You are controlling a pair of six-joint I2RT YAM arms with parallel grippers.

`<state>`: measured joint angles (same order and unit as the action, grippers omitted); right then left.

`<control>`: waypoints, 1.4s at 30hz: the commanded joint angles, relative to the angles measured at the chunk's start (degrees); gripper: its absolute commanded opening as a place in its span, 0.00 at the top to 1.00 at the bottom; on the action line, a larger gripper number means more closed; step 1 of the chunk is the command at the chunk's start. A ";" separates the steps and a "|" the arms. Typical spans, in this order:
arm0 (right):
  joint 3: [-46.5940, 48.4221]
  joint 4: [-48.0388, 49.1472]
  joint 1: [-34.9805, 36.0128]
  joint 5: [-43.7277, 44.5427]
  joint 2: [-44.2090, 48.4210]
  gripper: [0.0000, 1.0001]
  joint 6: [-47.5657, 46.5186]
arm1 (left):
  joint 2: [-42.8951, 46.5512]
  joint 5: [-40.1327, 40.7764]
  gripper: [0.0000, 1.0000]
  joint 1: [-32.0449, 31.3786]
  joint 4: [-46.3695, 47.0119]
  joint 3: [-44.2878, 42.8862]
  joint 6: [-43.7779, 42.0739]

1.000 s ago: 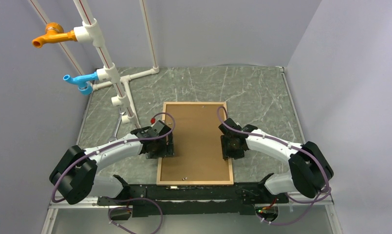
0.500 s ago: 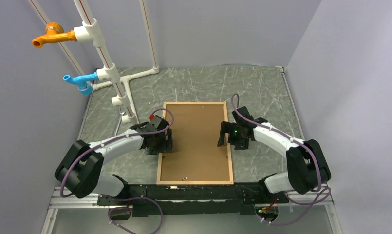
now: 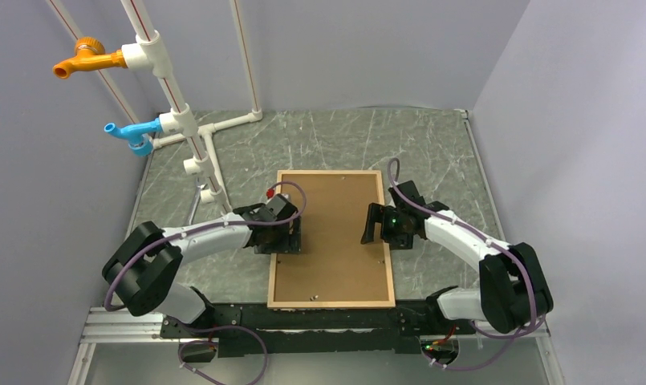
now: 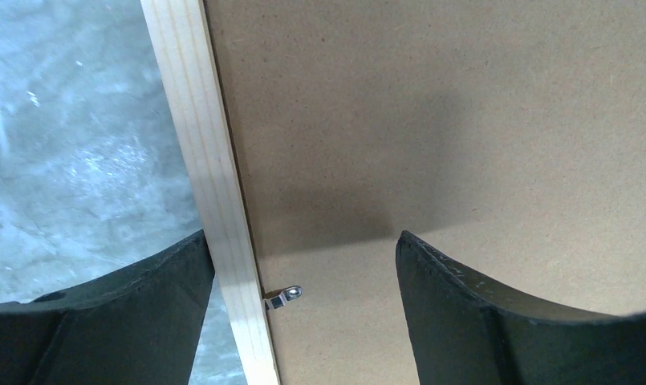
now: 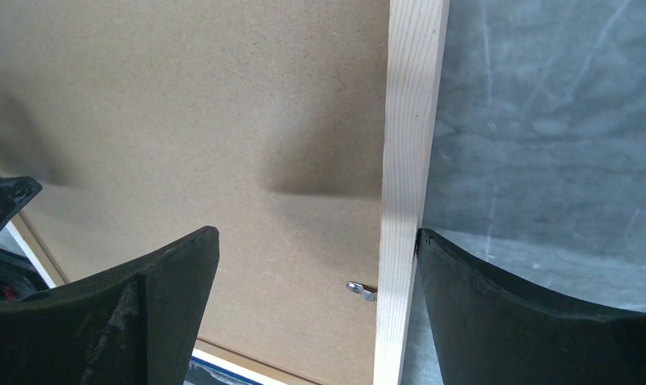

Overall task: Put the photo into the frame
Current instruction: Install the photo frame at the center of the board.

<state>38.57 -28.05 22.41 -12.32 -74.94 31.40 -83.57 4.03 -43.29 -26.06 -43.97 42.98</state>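
**Both arms at the frame, seen from above and from the wrists.** The left gripper [image 4: 301, 233] stood open, holding nothing. Its jaws straddled the left long rail of the frame [image 4: 206, 144]: the outer finger [image 4: 127, 321] hung over the tabletop [image 3: 432, 152], the inner one over the brown backing board [image 3: 331, 241]. The right gripper [image 5: 317, 231] was likewise spread wide and empty, mirrored across the right long rail. Its outer finger [image 5: 528, 313] sat close against that rail's outside edge; whether it touched could not be told. A small metal clip [image 4: 283, 297] projected from the inner edge of the left rail onto the board, just to the near side of the left jaws. A matching clip [image 5: 361, 290] showed on the right rail. The frame lay flat and back-up at the middle of the marbled grey tabletop, with the board filling its opening. Its near short rail was just beyond the arm bases. A white pipe rack [image 3: 175, 112] with an orange tap [image 3: 83, 58] and a blue tap [image 3: 131, 132] stood at the far left, well apart from the frame.
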 commanded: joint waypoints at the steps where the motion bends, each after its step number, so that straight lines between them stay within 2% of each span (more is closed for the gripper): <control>1: 0.04 -1.05 0.05 -2.78 1.33 0.06 0.35 | -1.62 -6.58 0.17 -4.53 3.63 0.00 8.24; 7: 4.72 -3.27 -2.65 2.93 -2.11 0.00 -2.02 | -1.10 -0.70 0.13 -3.27 -4.71 -3.72 6.57; 9: 7.29 -3.63 -4.54 3.26 -4.20 0.00 -3.06 | -1.35 -1.05 0.10 -1.22 -5.87 -5.43 4.79; 15: 16.26 -3.42 -8.43 4.43 -13.00 0.00 -4.33 | -1.60 -4.95 0.10 5.77 -4.27 -8.27 1.45; 19: 22.67 -4.24 -8.79 6.44 -20.19 0.05 -4.58 | -4.66 -4.22 0.10 6.96 -5.04 -11.21 0.88; 22: 26.43 -5.50 -8.89 9.27 -24.71 0.15 -4.93 | -6.23 -5.68 0.11 6.90 -2.25 -9.75 1.25; 25: 28.17 -5.24 -8.88 8.93 -27.71 0.36 -4.95 | -6.61 -6.06 0.12 6.91 0.38 -7.52 2.00; 26: 28.44 -5.02 -8.90 8.83 -28.48 0.39 -4.93 | -7.06 -5.97 0.12 6.94 0.44 -7.53 1.75; 30: 30.28 -5.44 -8.93 11.30 -31.15 0.40 -4.93 | -8.28 -5.88 0.12 6.81 0.15 -8.13 1.08; 34: 30.40 -5.80 -8.96 12.88 -32.09 0.48 -5.20 | -8.36 -5.52 0.12 6.77 0.06 -7.93 1.01; 37: 30.05 -6.12 -8.90 13.18 -32.42 0.60 -5.44 | -8.36 -5.12 0.13 6.77 -0.39 -8.05 0.80; 40: 29.61 -6.63 -8.89 13.01 -31.86 0.82 -5.40 | -7.95 -4.50 0.12 6.69 -1.04 -8.10 0.96; 42: 29.11 -6.67 -8.90 13.15 -31.21 0.89 -5.30 | -7.48 -4.24 0.12 6.68 -1.30 -8.04 1.04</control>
<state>68.42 -33.93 13.21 -2.48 -105.56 26.06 -91.24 -0.82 -36.25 -27.66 -51.88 44.60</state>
